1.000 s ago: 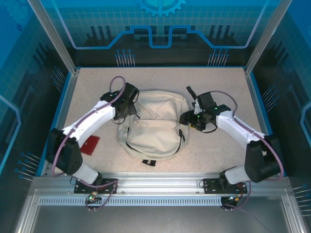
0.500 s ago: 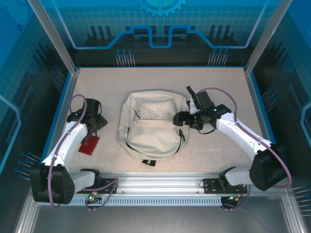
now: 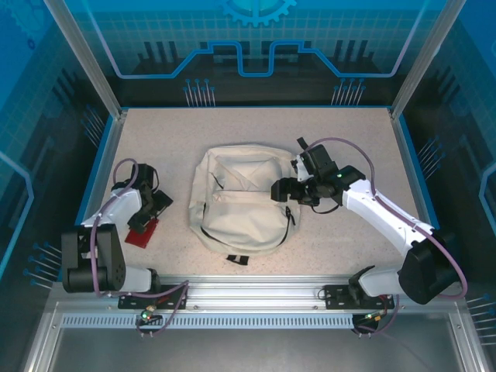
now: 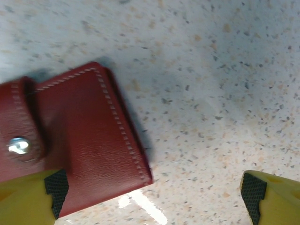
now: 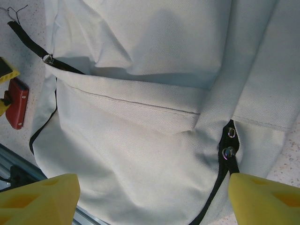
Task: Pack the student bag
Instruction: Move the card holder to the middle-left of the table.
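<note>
I have both grippers spread wide and holding nothing. The left gripper (image 3: 151, 204) hangs low over the speckled stone-look table (image 3: 349, 132). The flat red leather wallet with a metal snap stud (image 4: 79, 136) lies off towards its left finger rather than midway between the two, and that finger's black pad (image 4: 57, 187) sits over the wallet's near edge. The right gripper (image 5: 154, 201) hovers above the soft cream fabric backpack with black zips and straps (image 3: 236, 209). The backpack lies flat directly beneath and ahead of it, well to the right of the left gripper.

**Risks as I judge them:**
- If I close the left gripper from here, it would likely catch only a corner, so the wallet could pivot or skid away. It is also thin and flat against the table, which leaves little edge to pinch.
- On the right, the cloth is slack and creased. A careless close could bunch the fabric instead of catching the small metal zip pull (image 5: 229, 151) beside the right finger, and drag the whole bag.
- I cannot tell whether any compartment is open enough to take the wallet.

**Count:** one backpack, one wallet, one snap stud, two grippers.
</note>
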Controlling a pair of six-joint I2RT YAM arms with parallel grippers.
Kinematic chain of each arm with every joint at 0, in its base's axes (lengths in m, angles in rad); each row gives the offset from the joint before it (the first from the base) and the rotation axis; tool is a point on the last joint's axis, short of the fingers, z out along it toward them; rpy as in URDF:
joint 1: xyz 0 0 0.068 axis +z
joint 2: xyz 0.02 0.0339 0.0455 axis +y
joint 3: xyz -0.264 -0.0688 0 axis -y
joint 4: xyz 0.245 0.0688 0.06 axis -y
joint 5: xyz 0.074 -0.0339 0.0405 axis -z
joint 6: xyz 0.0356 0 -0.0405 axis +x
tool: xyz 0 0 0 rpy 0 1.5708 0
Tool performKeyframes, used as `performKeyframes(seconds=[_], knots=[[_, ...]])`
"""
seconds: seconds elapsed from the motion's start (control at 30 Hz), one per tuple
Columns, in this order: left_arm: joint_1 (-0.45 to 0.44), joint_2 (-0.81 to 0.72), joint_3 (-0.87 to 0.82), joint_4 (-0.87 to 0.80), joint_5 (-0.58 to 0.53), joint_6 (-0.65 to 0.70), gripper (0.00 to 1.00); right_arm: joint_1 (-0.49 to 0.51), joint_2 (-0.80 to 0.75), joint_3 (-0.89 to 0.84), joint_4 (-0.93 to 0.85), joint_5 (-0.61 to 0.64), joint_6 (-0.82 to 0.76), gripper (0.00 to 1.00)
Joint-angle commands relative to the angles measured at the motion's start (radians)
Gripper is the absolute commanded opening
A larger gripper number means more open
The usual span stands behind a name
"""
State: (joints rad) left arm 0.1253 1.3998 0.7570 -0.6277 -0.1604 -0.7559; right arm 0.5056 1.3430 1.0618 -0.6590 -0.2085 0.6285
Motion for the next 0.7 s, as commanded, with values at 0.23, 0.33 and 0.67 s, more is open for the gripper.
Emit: performKeyframes(seconds=[0.23, 0.33, 0.67], knots=[[-0.094, 0.066, 0.007, 0.138, 0.319, -0.016, 0.96, 0.011, 0.036, 0.033, -0.026, 0.022, 0.008, 0.83], [-0.132, 0.099, 0.058, 0.123, 0.320, 0.011, 0.95, 0.011, 0.048, 0.038, -0.024, 0.018, 0.013, 0.83], [-0.176, 0.039, 0.155, -0.030, 0.171, 0.071, 0.90, 0.011, 0.040, 0.035, -0.029, 0.031, 0.016, 0.83]])
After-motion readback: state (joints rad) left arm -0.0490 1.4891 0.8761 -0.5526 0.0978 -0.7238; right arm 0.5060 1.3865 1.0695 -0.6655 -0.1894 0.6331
